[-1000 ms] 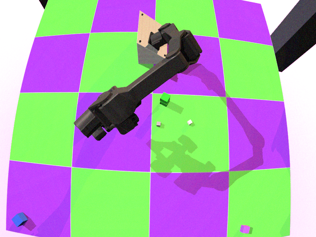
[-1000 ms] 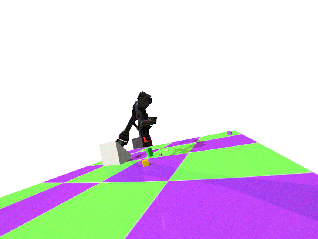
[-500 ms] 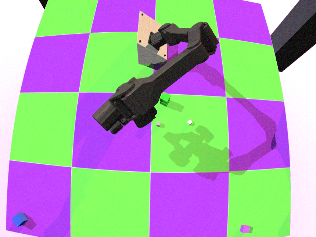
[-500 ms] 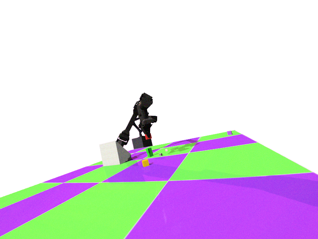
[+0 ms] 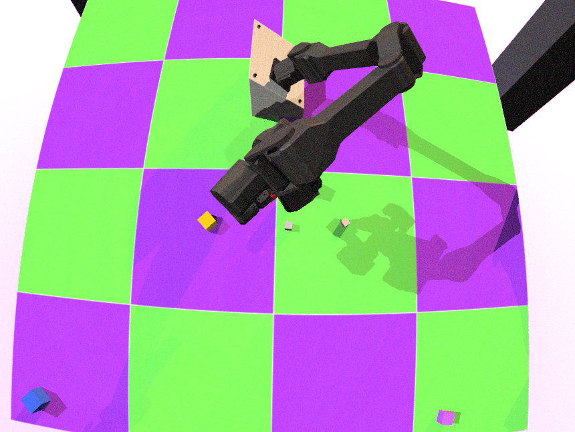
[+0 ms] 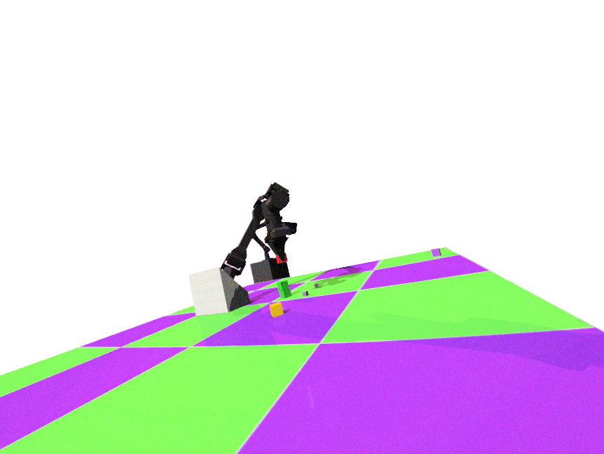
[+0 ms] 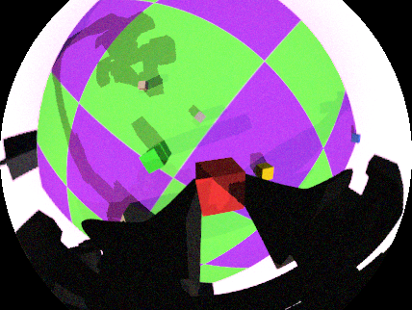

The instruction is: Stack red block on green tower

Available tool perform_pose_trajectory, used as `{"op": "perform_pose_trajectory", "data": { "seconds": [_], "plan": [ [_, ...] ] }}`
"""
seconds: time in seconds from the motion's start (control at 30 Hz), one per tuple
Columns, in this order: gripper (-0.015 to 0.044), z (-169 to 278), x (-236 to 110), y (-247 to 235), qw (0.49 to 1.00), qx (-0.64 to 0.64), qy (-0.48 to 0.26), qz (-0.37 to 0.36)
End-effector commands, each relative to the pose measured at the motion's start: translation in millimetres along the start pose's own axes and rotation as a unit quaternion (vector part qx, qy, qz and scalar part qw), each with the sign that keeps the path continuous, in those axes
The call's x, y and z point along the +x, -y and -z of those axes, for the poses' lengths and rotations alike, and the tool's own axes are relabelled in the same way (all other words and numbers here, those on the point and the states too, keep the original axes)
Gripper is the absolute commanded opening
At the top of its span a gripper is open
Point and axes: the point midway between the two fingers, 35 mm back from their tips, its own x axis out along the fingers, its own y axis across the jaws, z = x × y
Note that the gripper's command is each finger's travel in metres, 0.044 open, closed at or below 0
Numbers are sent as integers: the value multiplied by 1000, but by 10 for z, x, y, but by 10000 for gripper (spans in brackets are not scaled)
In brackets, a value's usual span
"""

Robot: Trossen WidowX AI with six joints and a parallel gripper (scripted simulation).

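My gripper [image 6: 280, 259] [image 7: 217, 179] is shut on the red block [image 6: 279, 258] [image 7: 220, 187] and holds it in the air. In the exterior view the block hangs a little above the green tower [image 6: 283, 288], with a clear gap between them. In the wrist view the green tower [image 7: 155, 158] stands upright on the floor, to the left of the held block. In the top view the arm hides the tower, and only a red sliver of the block [image 5: 273, 197] shows under the wrist.
A yellow block [image 5: 206, 220] [image 6: 276, 308] [image 7: 264, 171] lies near the tower. Two small pale cubes [image 5: 288, 225] [image 5: 344, 222] lie to the right. A blue block [image 5: 35, 400] and a purple block [image 5: 446, 416] sit at the far corners. The arm's mount [image 5: 271, 99] [image 6: 211, 292] stands behind.
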Motion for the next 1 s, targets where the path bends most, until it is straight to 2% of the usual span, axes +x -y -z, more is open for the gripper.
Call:
{"op": "perform_pose_trajectory", "data": {
  "seconds": [0.0,0.53,0.97],
  "plan": [
    [0,-32,2,-185,1000,-1,2,2],
    [0,3,125,-859,1000,0,2,-1],
    [0,4,438,-878,1000,0,3,-1]
  ]
}}
